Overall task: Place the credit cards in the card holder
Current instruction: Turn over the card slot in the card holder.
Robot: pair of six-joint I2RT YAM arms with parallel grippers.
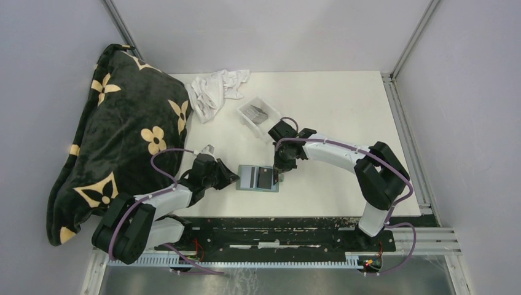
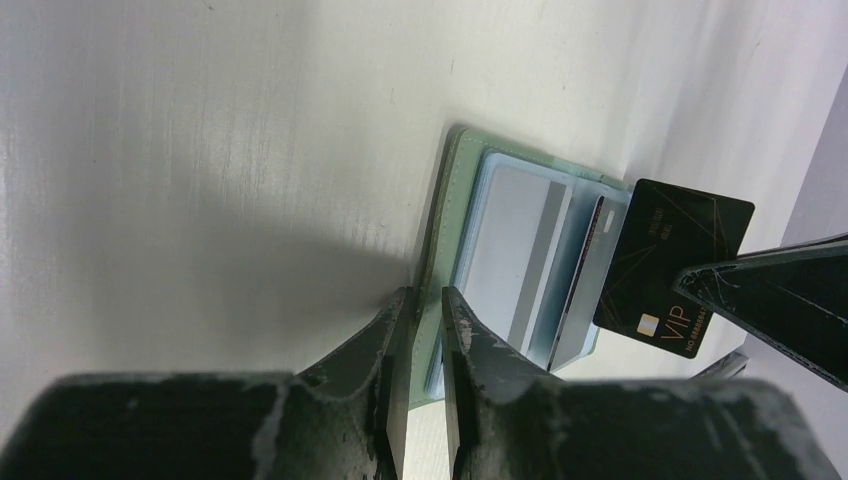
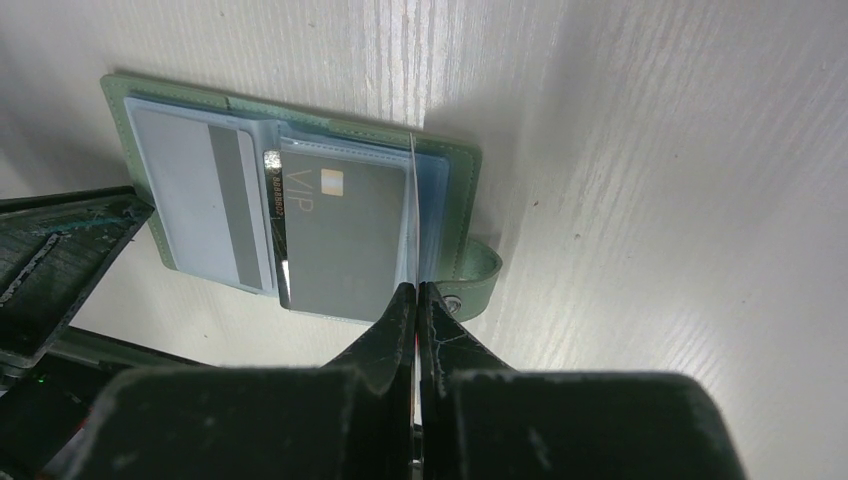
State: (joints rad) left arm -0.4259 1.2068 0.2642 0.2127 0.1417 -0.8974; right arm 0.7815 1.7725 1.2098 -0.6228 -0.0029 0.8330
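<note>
Pale tabletop (image 1: 344, 110), with much bare surface on its right half and along the far edge. Over its left edge, a big dark blanket (image 1: 123, 141) with cream flowers, filling the whole left side. Against the blanket's far right border, a crumpled white cloth (image 1: 215, 89). Just beside the cloth, a clear tray (image 1: 246, 120) set slantwise, with spare cards (image 1: 258, 113) inside. Near the front edge, between both arms, the card holder (image 2: 452, 200), lying flat and open, well apart from the tray. Left tool (image 2: 420, 300) pinched on the holder's left border, fingers nearly together. In the left pocket, a grey card (image 3: 200, 190) with a darker stripe. Right tool (image 3: 414, 292) clamped on the thin right edge of a black card (image 2: 670, 260) marked VIP, tilted over the right pocket. Cannot tell whether already inside a slot. At the holder's right border, the snap tab (image 3: 480, 270), sticking out over the tabletop.
</note>
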